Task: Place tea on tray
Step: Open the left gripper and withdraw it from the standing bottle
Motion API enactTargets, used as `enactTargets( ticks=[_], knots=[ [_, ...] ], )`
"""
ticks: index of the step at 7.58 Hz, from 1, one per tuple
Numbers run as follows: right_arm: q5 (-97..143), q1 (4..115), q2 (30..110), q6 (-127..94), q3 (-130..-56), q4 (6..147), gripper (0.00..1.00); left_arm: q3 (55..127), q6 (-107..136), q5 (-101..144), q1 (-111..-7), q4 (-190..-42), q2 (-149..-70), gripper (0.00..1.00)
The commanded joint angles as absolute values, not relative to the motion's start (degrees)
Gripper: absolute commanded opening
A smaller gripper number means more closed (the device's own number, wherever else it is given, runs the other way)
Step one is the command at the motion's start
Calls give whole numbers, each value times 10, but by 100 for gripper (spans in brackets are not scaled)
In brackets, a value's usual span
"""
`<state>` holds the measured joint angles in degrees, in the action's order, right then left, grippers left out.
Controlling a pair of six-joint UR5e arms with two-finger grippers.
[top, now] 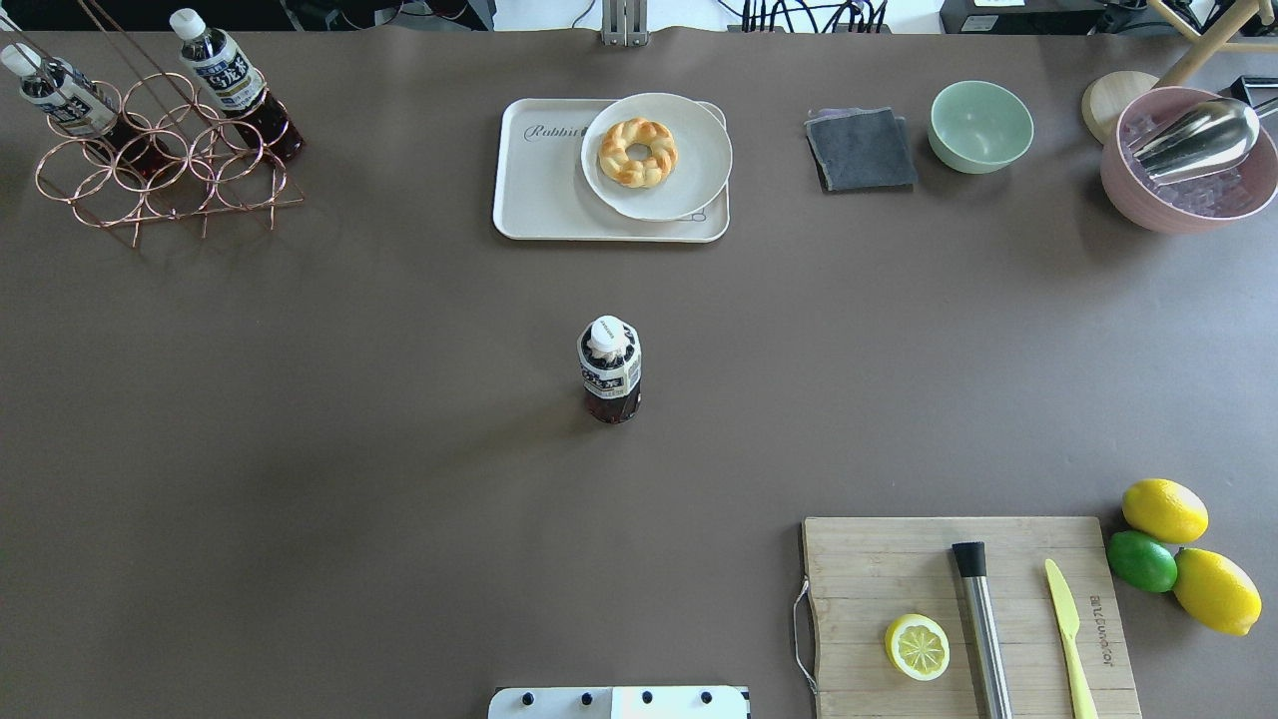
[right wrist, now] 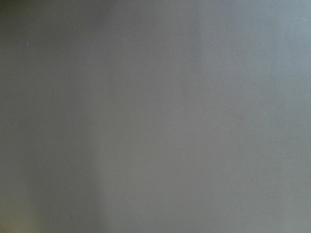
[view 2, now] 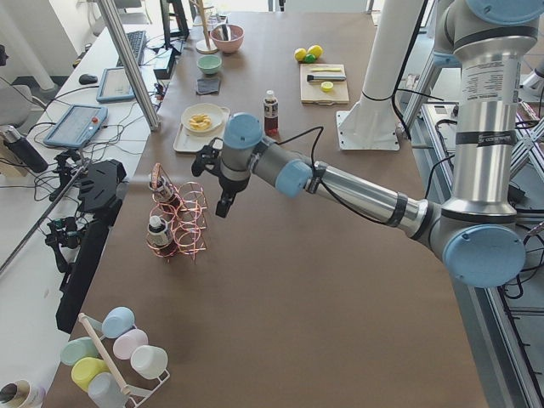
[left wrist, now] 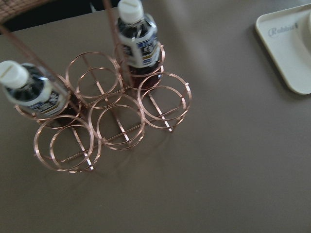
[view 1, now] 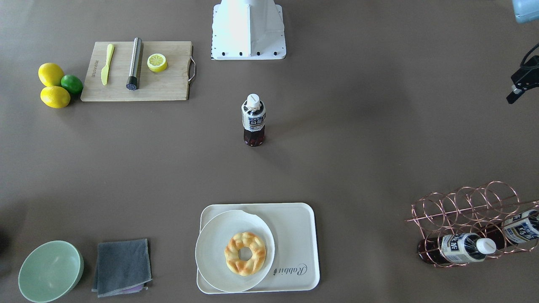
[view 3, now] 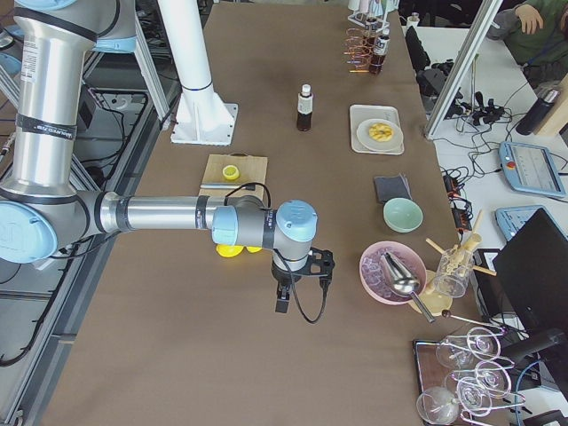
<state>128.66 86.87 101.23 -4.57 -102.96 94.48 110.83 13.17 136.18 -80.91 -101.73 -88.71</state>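
One tea bottle (view 1: 253,120) stands upright in the middle of the table, also in the overhead view (top: 610,369). The cream "Rabbit" tray (view 1: 294,235) (top: 539,190) lies beyond it on the far side from the robot's base. Two identical bottles (left wrist: 138,41) (left wrist: 29,92) stand in a copper wire rack (view 1: 463,210) (top: 160,180). My left gripper (view 2: 223,183) hovers next to the rack; only its edge shows in the front view (view 1: 522,84), and it is open. My right gripper (view 3: 284,297) hangs over bare table, far from the bottle; it is open.
A round plate (top: 654,190) with a doughnut (top: 639,152) covers half the tray. A cutting board (top: 968,609) holds a lemon half, a muddler and a knife, with lemons and a lime (top: 1143,561) beside it. A green bowl (top: 980,125), grey cloth (top: 861,150) and pink ice bowl (top: 1178,190) stand far right.
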Motion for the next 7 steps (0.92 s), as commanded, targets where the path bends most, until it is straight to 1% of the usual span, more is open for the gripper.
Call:
enactTargets(
  ticks=[1,3,5,7],
  knots=[
    [1287,868,1013,-45,-1030,945,100,1040,-48,1401,-894,-1013,-803,97],
    [1287,869,1013,-43,-1032,945,100,1028,-57,1349,-908,-1004,-781,97],
    [1287,868,1013,-44,-1033,945,100,1028,-60,1322,-904,-918,-798,97],
    [1287,868,1012,-43,-1032,945,100,1029,-60,1322,-899,-867,-805,97]
  ],
)
